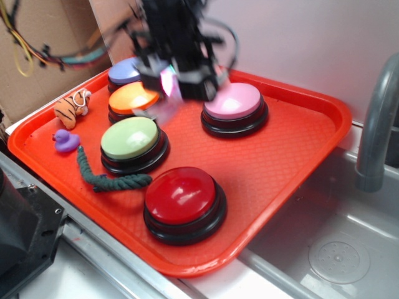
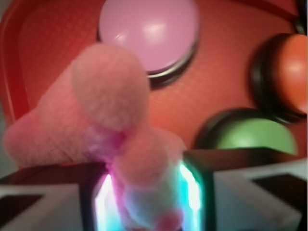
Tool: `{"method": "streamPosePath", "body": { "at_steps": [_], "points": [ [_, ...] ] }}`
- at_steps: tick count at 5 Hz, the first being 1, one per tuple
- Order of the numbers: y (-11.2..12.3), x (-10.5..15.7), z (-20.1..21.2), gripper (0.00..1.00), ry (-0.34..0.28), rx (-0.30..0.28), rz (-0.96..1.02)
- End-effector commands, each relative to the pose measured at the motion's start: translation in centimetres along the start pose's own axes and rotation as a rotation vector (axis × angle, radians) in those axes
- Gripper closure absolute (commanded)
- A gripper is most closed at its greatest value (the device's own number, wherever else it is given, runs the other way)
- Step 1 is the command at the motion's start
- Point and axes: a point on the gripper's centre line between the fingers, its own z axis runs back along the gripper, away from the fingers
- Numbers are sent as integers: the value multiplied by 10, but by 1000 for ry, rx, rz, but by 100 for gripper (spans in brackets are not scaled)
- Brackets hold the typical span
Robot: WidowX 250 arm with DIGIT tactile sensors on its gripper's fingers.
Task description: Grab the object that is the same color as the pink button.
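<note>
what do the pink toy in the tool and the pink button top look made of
The pink toy looks like soft plush fabric: fuzzy matte nap, rounded squashy lobes. The pink button top looks like hard smooth plastic, glossy, with a bright highlight on its dome; its base looks black plastic.

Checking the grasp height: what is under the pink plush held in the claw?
In the wrist view, the pink plush hangs from the claw above the bare red tray, with the pink button beyond it. The tray patch directly beneath is covered by the plush.

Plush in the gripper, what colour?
Soft pink, paler at one end; the plush shows best in the wrist view, between the gripper fingers.
</note>
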Motion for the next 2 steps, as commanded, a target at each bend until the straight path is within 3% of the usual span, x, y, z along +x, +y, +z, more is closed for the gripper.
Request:
{"method": "streamPosePath", "body": {
  "at_steps": [1,2],
  "points": [
    [39,1,67,100,-109,-74,158],
    [42,0,61,100,-70,-25,199]
  ]
}}
